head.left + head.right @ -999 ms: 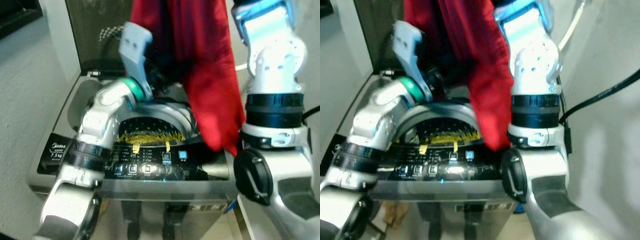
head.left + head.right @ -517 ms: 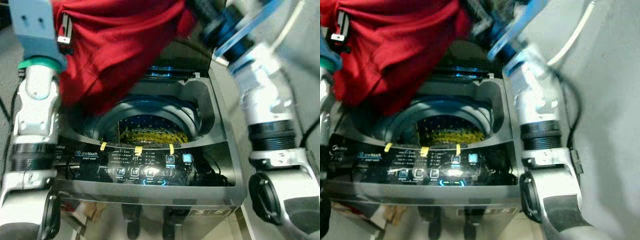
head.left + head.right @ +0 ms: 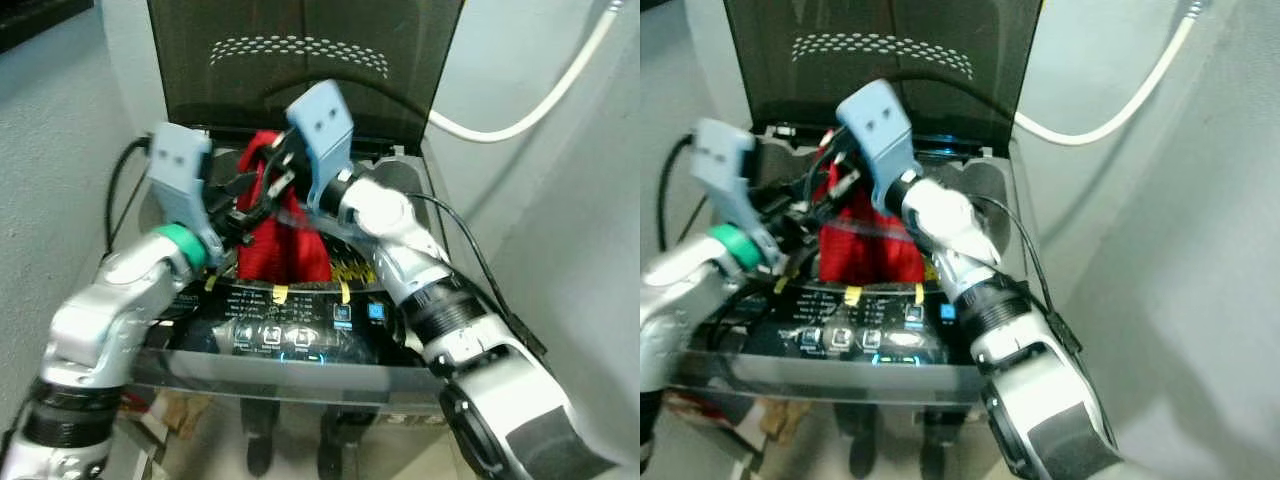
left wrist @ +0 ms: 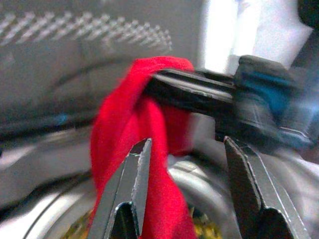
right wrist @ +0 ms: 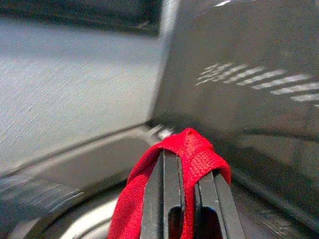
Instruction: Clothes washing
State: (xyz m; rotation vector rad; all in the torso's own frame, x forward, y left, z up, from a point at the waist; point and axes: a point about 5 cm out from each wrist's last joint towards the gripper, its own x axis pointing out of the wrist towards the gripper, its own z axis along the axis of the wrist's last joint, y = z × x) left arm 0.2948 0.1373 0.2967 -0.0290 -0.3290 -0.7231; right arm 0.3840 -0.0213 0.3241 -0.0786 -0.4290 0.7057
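1. Head stereo pair: we look forward and down from above onto the open washing machine (image 3: 300, 330); both eyes share it.
2. Left wrist: close, along its fingers toward the red garment (image 4: 134, 149).
3. Right wrist: close, facing the raised lid (image 5: 249, 74).

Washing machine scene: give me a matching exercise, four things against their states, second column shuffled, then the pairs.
Things:
1. red garment
2. left gripper
3. right gripper
4. washing machine lid

States:
A. raised upright behind the drum
B. open, fingers apart beside the cloth
C. hanging over the drum opening
D. shut on a fold of cloth

Pairs: 1-C, 2-B, 3-D, 4-A
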